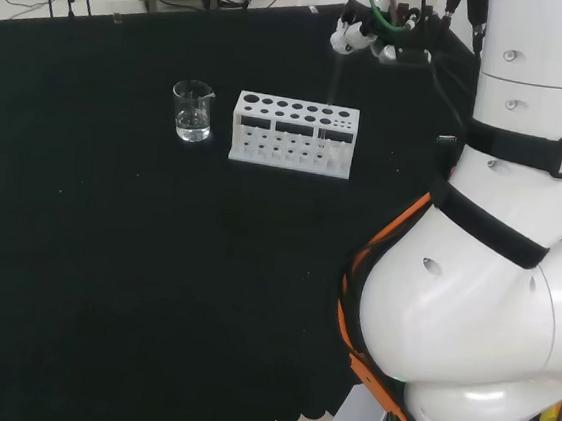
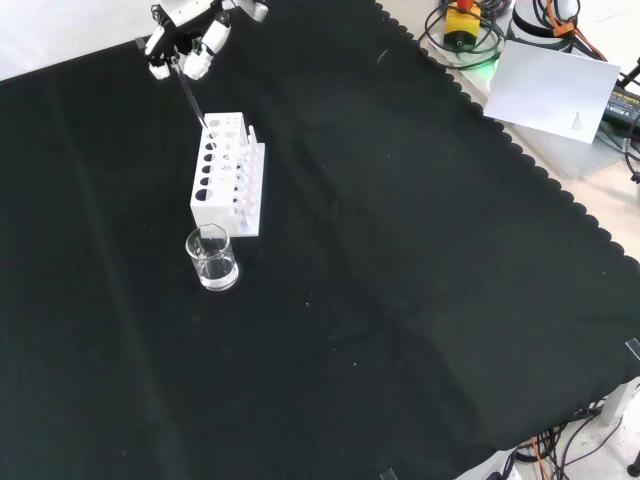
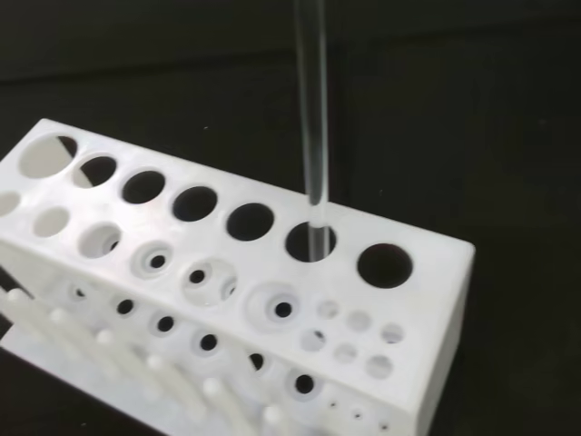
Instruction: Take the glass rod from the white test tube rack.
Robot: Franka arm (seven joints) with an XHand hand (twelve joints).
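Note:
The white test tube rack (image 1: 293,146) (image 2: 228,190) (image 3: 227,300) stands on the black cloth, with rows of round holes on top. A clear glass rod (image 3: 311,118) (image 2: 192,95) rises nearly upright from the second hole from one end of the back row, its lower end still at that hole. In the head view the rod (image 1: 333,85) is a faint line above the rack's right end. The hand (image 2: 188,38) (image 1: 365,33) hovers above the rack with its fingertips curled in, pinching the rod's top.
A small glass beaker (image 1: 192,112) (image 2: 212,259) with a little clear liquid stands beside the rack's far end from the hand. The cloth's scalloped edge (image 2: 520,150), a white sheet (image 2: 555,90) and cables lie at the front view's right.

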